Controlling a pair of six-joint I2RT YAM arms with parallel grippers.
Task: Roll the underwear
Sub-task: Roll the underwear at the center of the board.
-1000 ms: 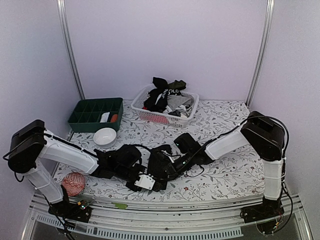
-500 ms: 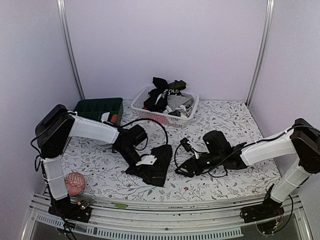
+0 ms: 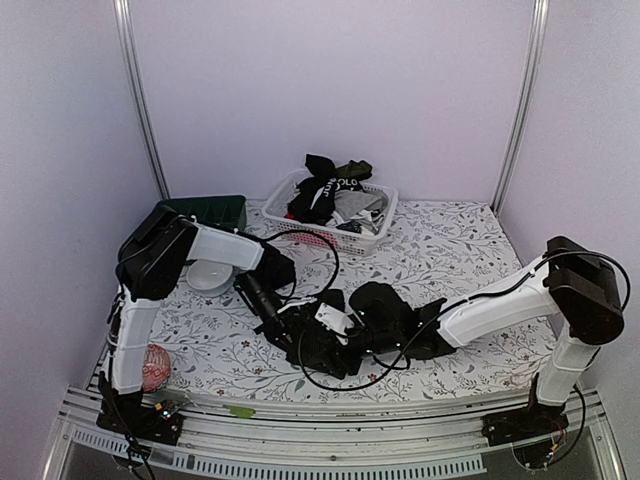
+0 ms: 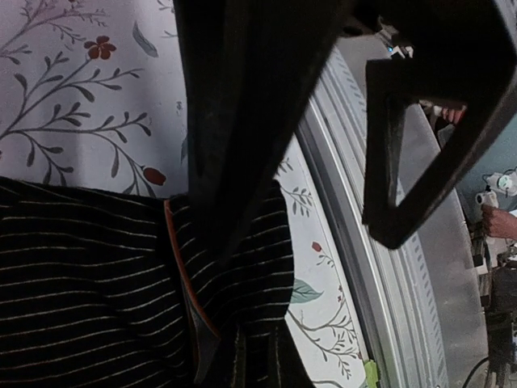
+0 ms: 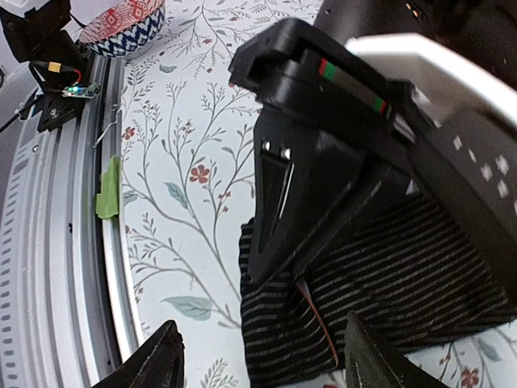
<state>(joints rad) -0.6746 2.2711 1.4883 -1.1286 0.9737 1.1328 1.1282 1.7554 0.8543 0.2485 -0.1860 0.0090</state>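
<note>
Black pinstriped underwear (image 5: 380, 267) lies on the table (image 3: 450, 240), in front of the white basket (image 3: 365, 236). Left gripper (image 4: 311, 238) nearly shut, pinching the cloth. Right gripper (image 5: 266, 360) gapes wide, empty, just beside it.

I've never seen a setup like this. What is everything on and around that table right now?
striped underwear: one, black with thin pale stripes, near the front edge between the arms
underwear pile: several, too tangled to count, black, white and grey, heaped in the basket
basket: one, white lattice, back centre
compartment tray: one, dark green, back left, partly hidden by the left arm
white bowl: one, just in front of the tray
patterned bowl: one, red and blue, front left corner
tape: one strip, green, on the front rail
table cover: one, white floral print
left end effector: one, black, fingers closed, at the striped underwear
right end effector: one, black, open, beside it
</note>
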